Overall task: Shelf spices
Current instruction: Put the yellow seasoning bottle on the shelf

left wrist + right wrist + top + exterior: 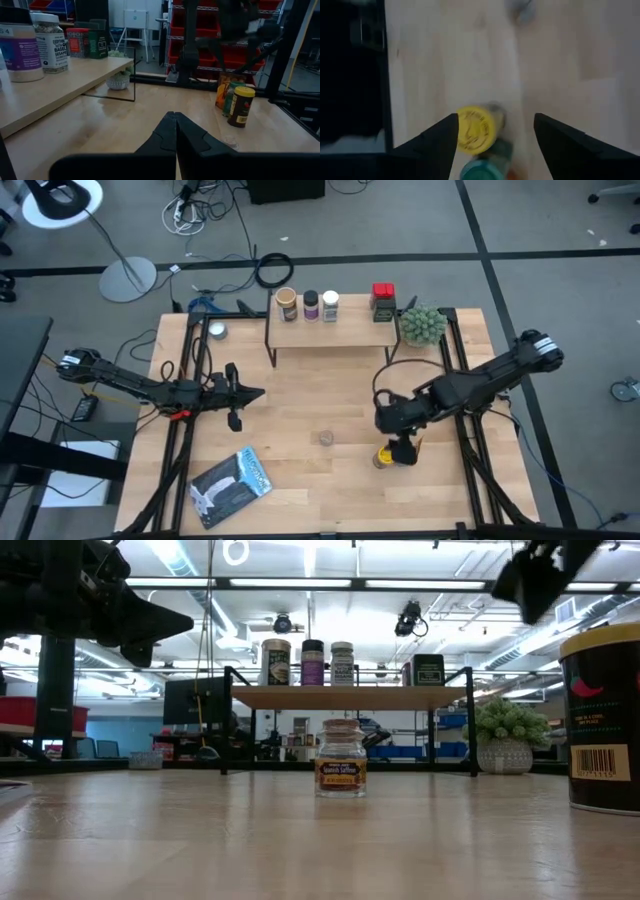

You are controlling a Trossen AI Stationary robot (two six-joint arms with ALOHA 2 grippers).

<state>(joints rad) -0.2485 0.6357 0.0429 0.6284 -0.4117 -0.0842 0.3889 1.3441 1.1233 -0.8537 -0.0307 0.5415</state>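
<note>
My right gripper [495, 117] is open and points down over the jar with the yellow lid [475, 129], one finger on either side of it and above it. A green-lidded jar [482, 172] stands against that jar. In the high view this gripper [400, 446] hovers over the pair [385, 457] near the table's right side. A small glass jar [326, 439] stands alone at mid-table. The shelf [340, 330] carries three jars [311, 304] and two tins [383, 300]. My left gripper [260, 392] is shut [175, 120] and waits at the left.
A fuzzy green plant [423, 325] stands at the shelf's right end. A silver-blue pouch [232, 485] lies near the table's near left corner. A small silver tin [216, 331] sits left of the shelf. Bare wood lies between the small jar and the shelf.
</note>
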